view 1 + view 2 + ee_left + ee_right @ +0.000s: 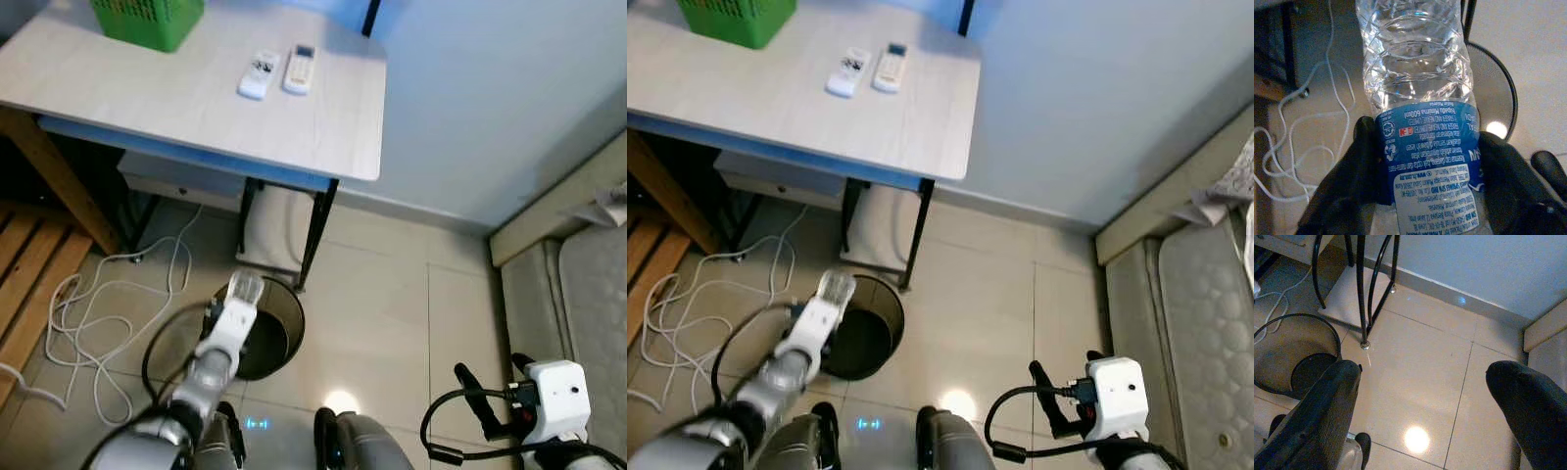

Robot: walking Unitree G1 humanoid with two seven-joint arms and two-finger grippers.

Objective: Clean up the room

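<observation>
At the far left a slatted wooden frame (29, 284) lies low beside the floor, and loose white cables (98, 323) coil over the tiles (382, 313) just next to it; above them a pale wooden table (196, 108) carries a green basket (147, 20) at its back edge and two white remote controls (277, 72) lying side by side nearer its right end; under the table sits a white drawer unit (181, 181), and the table's black metal legs (313, 235) come down to the floor close to the wall (490, 88).

Below the table's right legs stands a round dark mesh waste bin (269, 338), open at the top; the left end effector (235, 313) reaches out over the bin's near left rim, its black fingers (1352, 166) clamped on either side of a clear plastic water bottle (1420, 88) at its blue label; in the left wrist view the bottle's ribbed body extends away from the fingers, with the bin's rim (1498, 98) just beside it and the white cables on the floor on the other side; the bottle is held in the air, above the bin's edge rather than inside it.

Further right the right end effector (1427, 396) hangs low over bare tiles, its two black fingers (1327, 401) spread well apart and empty; at the far right a mattress (1205, 323) lies along the wall.
</observation>
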